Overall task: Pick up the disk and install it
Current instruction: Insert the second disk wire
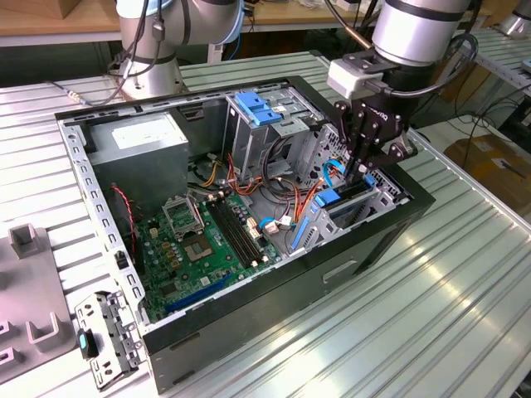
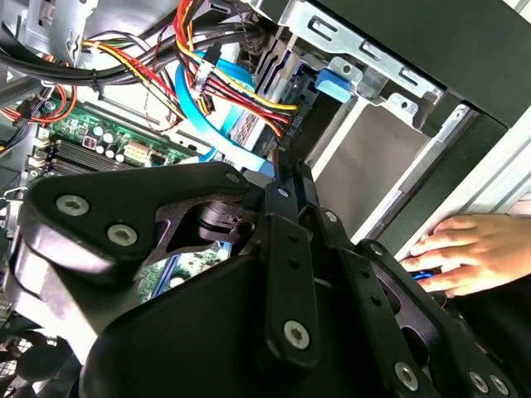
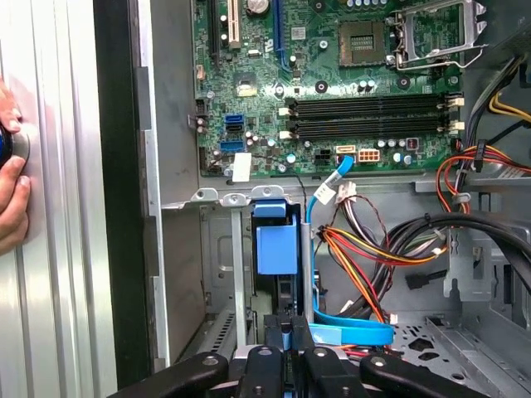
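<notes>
The disk (image 1: 353, 199) sits on edge in the drive bay at the front corner of the open computer case (image 1: 274, 327), on the exterior view's right, blue rail tab upward. In the first wrist view the same blue tab (image 3: 275, 240) shows between the bay's metal walls, directly ahead of the fingers.

The gripper (image 1: 358, 172) hangs vertically over the bay, its black fingers (image 3: 286, 332) drawn together on the disk's top edge — clamped, as far as both wrist views show. How far the drive is seated is hidden by the bay walls.

- Blue flat cable (image 3: 353, 332) loops just beside the bay; orange and red wire bundle (image 3: 373, 265) crosses near it. Both close enough to snag.
- Motherboard (image 1: 203, 245) lies on the case floor, well apart from the work.
- A person's hand (image 2: 469, 253) rests on the table (image 1: 465, 282) outside the case wall, near the bay side.

Judgement on the step in hand: this is the insertion — keep the disk square to the guide rails, press straight down without tilt, keep the cable loop clear of the slot, and hold grip until the rails bottom out. The nearby hand is a hazard.
</notes>
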`<state>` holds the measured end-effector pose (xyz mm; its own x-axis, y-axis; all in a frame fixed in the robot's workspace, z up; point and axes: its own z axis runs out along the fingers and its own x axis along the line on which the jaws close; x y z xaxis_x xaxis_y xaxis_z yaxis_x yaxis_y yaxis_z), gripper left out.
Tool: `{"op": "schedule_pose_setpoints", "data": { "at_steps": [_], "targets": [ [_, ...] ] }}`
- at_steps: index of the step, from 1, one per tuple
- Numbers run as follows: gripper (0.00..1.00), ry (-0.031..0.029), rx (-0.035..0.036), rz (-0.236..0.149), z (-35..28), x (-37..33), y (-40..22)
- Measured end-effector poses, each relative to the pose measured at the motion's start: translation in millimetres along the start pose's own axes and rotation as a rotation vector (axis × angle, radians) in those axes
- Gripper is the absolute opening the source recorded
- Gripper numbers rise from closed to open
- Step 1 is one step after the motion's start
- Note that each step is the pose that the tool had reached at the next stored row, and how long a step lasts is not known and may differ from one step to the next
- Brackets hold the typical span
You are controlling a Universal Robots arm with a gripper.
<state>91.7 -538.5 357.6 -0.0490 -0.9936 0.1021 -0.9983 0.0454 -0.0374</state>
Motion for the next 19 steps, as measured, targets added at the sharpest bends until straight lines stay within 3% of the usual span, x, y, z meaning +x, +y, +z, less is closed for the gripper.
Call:
{"op": "schedule_pose_setpoints", "data": {
  "at_steps": [2,4,6,8,10,13,19],
  "targets": [
    [0.16,-0.0079,0.002,0.001,0.5,1.5,0.0],
    [0.16,-0.0351,0.0077,0.002,1.5,5.7,-0.2],
    [0.16,-0.0494,0.0086,0.003,2.2,7.8,0.4],
    [0.16,-0.0759,0.0098,0.004,3.3,11.1,1.4],
    [0.16,-0.0969,0.0104,0.005,5.1,15.8,1.4],
    [0.16,-0.1052,0.0106,0.005,6.1,16.8,1.3],
    [0.16,-0.107,0.0117,0.005,7.9,16.6,1.3]
  ]
}}
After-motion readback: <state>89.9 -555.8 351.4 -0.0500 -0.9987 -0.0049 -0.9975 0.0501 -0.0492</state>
